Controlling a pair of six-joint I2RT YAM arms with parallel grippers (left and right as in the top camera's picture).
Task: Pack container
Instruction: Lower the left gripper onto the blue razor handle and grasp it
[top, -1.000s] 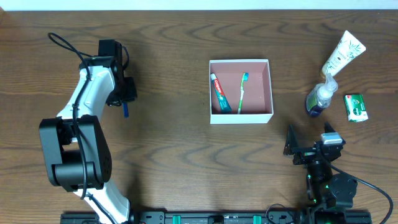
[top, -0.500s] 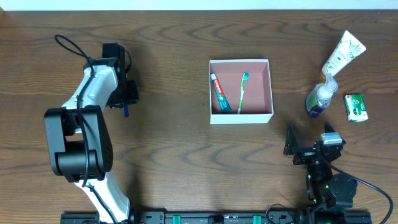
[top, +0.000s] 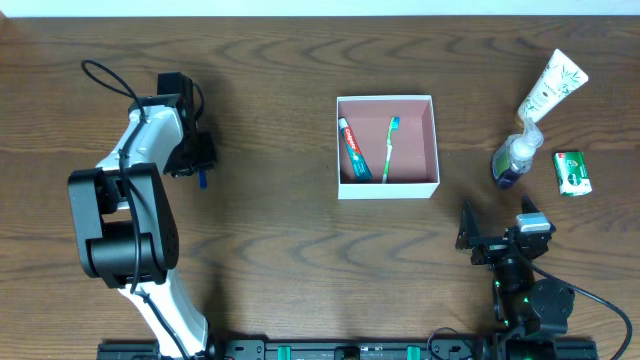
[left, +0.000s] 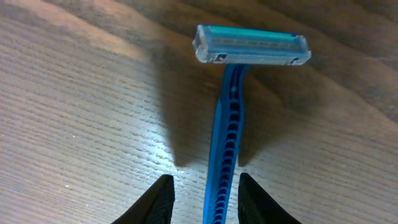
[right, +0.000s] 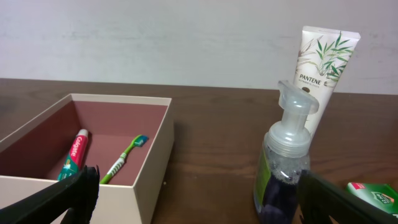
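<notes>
The container (top: 386, 190) is a square white-walled box with a pink-brown floor, at the table's middle; its near wall (right: 149, 186) also shows in the right wrist view. Inside lie a red toothpaste tube (top: 353, 150) and a green toothbrush (top: 388, 150). Far to the left, my left gripper (top: 197, 160) is part open around a blue razor (left: 227, 124), whose handle runs out between the fingertips, head forward, on the wood. The razor (top: 202, 180) pokes out below that gripper (left: 205, 186). My right gripper (top: 497, 225) stands wide open near the front right, holding nothing.
A pump bottle (top: 512, 160) with dark liquid stands right of the container, in front of my right gripper (right: 199, 177). A white Pantene tube (top: 550, 88) lies behind it and a green soap box (top: 572, 172) beside it. Bare wood separates the razor from the container.
The left arm has shifted slightly downward, with the razor not yet gripped. The right arm has not moved.
</notes>
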